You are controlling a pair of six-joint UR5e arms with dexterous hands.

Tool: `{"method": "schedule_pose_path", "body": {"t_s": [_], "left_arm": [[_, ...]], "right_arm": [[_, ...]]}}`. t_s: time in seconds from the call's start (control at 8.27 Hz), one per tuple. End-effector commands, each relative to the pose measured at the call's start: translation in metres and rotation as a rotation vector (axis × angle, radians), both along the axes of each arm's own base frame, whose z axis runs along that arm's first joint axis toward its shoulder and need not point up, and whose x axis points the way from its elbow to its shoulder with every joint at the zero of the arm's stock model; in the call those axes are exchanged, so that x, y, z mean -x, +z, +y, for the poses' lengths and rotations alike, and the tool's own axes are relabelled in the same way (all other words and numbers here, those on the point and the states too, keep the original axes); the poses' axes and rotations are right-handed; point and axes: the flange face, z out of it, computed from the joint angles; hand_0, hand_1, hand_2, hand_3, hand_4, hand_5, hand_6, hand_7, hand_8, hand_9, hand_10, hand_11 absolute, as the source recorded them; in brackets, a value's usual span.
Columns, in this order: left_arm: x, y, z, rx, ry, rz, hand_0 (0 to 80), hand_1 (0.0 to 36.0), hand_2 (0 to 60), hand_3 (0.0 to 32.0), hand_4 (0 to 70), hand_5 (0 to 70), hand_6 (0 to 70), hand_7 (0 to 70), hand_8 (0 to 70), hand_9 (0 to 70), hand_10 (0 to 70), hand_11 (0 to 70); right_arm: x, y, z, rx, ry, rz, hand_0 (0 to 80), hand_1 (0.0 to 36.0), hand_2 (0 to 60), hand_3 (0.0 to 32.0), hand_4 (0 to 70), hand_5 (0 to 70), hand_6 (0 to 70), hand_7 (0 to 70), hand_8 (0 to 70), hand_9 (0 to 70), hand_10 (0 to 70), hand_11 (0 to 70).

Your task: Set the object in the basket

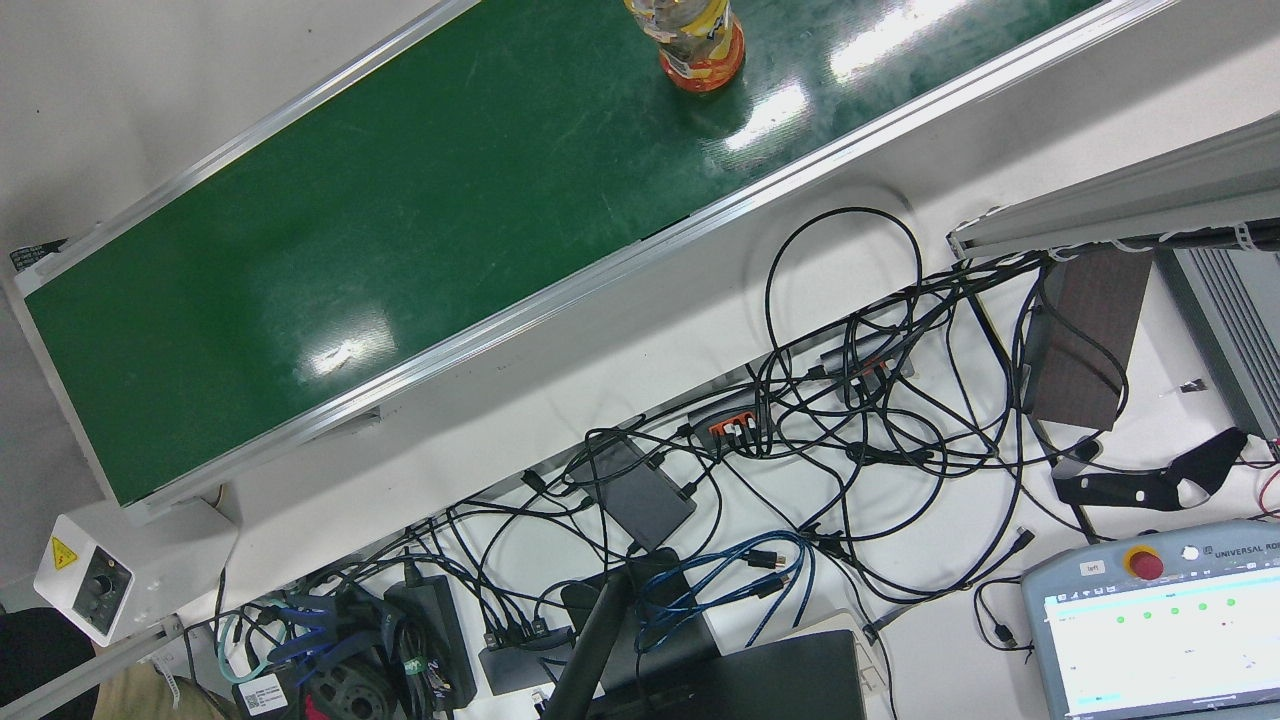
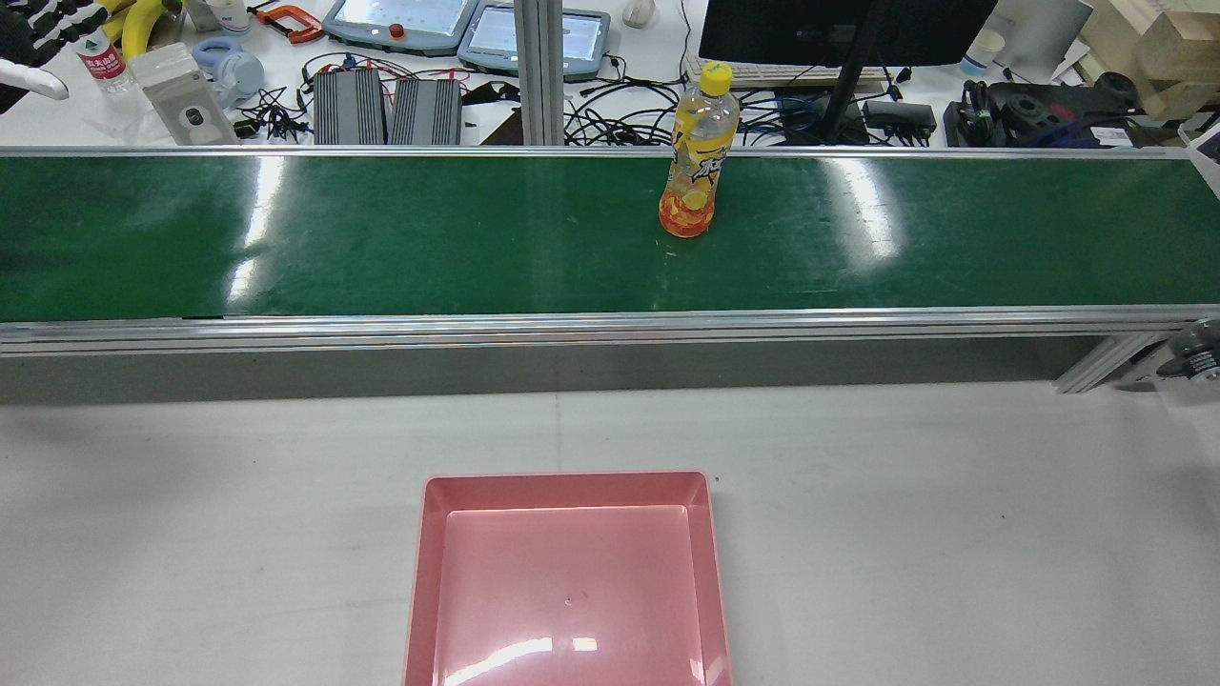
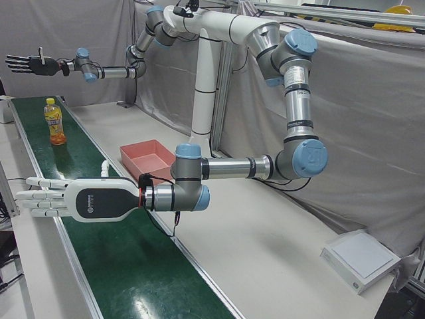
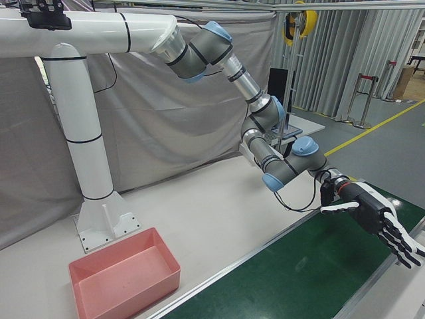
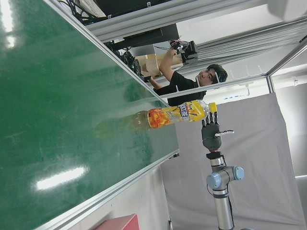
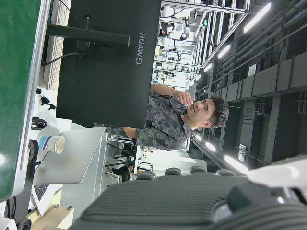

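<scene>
— What does the rear view give, from the left?

— The left robot hand (image 2: 29, 33) at the upper-left corner, cropped. Then the bottle (image 2: 696, 162) upright on the green belt (image 2: 381, 238), right of centre, and the pink basket (image 2: 424, 572) on the worktop (image 2: 953, 524), bottom centre.

— And the right robot hand (image 4: 372, 211)?

— Only the left-front view and the left hand view show it. Both robot hands are flat, fingers spread, holding nothing.

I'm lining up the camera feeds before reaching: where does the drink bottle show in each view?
Front view: bottle, top edge, cut off.
Rear view: upright, centre of belt.
Left-front view: far left.
Right-front view: not in it.
Left hand view: centre, on its side.
Right hand view: not in it.
Shared landmark: green conveyor belt.
</scene>
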Motion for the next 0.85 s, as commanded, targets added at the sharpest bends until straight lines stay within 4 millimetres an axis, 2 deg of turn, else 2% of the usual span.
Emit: {"method": "schedule_pose_path", "body": {"t_s": [0.0, 0.24, 0.36, 0.48, 0.73], "left_arm": [[-0.0074, 0.0061, 0.0011, 0.018, 0.012, -0.007, 57.4, 11.3, 0.0, 0.0, 14.2, 9.8, 0.0, 0.0, 3.5, 6.9, 4.6, 8.5], [-0.0077, 0.0078, 0.0005, 0.023, 0.011, -0.011, 57.4, 11.6, 0.0, 0.0, 14.4, 9.2, 0.0, 0.0, 3.0, 6.3, 4.4, 8.2], [-0.0066, 0.0078, 0.0004, 0.023, 0.01, -0.011, 57.2, 11.1, 0.0, 0.0, 14.1, 5.2, 0.0, 0.0, 1.4, 4.0, 3.2, 6.5], [-0.0066, 0.0072, 0.0005, 0.023, 0.01, -0.011, 55.4, 7.9, 0.0, 0.0, 12.1, 2.7, 0.0, 0.0, 0.1, 2.3, 3.2, 6.2], [-0.0066, 0.0072, 0.0005, 0.023, 0.01, -0.011, 55.0, 6.9, 0.0, 0.0, 11.8, 1.0, 0.0, 0.0, 0.0, 1.6, 2.8, 5.6]], "right_arm": [[0.0, 0.0004, -0.0001, 0.001, 0.0, 0.0, 0.0, 0.0, 0.0, 0.0, 0.0, 0.0, 0.0, 0.0, 0.0, 0.0, 0.0, 0.0], [0.0, -0.0003, -0.0002, -0.001, 0.0, 0.0, 0.0, 0.0, 0.0, 0.0, 0.0, 0.0, 0.0, 0.0, 0.0, 0.0, 0.0, 0.0], [0.0, -0.0003, -0.0002, -0.001, 0.0, 0.0, 0.0, 0.0, 0.0, 0.0, 0.0, 0.0, 0.0, 0.0, 0.0, 0.0, 0.0, 0.0], [0.0, -0.0003, -0.0002, -0.001, 0.0, 0.0, 0.0, 0.0, 0.0, 0.0, 0.0, 0.0, 0.0, 0.0, 0.0, 0.0, 0.0, 0.0], [0.0, -0.0003, -0.0002, -0.001, 0.0, 0.0, 0.0, 0.0, 0.0, 0.0, 0.0, 0.0, 0.0, 0.0, 0.0, 0.0, 0.0, 0.0]]}}
